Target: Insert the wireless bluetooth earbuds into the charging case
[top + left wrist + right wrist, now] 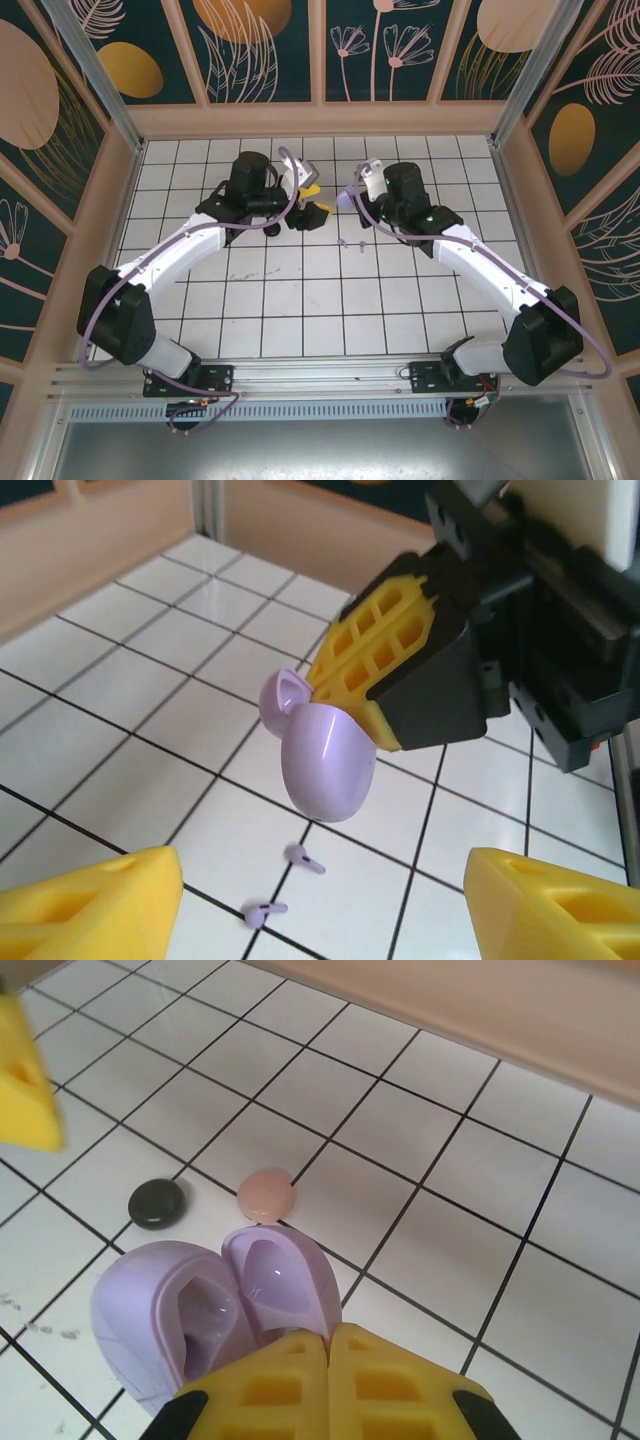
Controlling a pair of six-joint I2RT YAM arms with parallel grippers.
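My right gripper (328,1335) is shut on the lid edge of an open lavender charging case (200,1310) and holds it above the tiles. The case's wells look empty. In the left wrist view the same case (325,760) hangs in the right gripper's yellow fingers (390,650). Below it two lavender earbuds (305,858) (265,912) lie on the tiles. My left gripper (320,920) is open, with its yellow fingers high above the tiles and nothing between them. From above, the two grippers (315,202) (355,192) face each other at mid-table, and the earbuds (350,242) lie just in front.
A shut black case (155,1203) and a shut pink case (266,1194) lie side by side on the white tiled table (480,1210). A wooden wall (480,1010) borders the far edge. The tip of the left finger (25,1080) shows at the upper left of the right wrist view.
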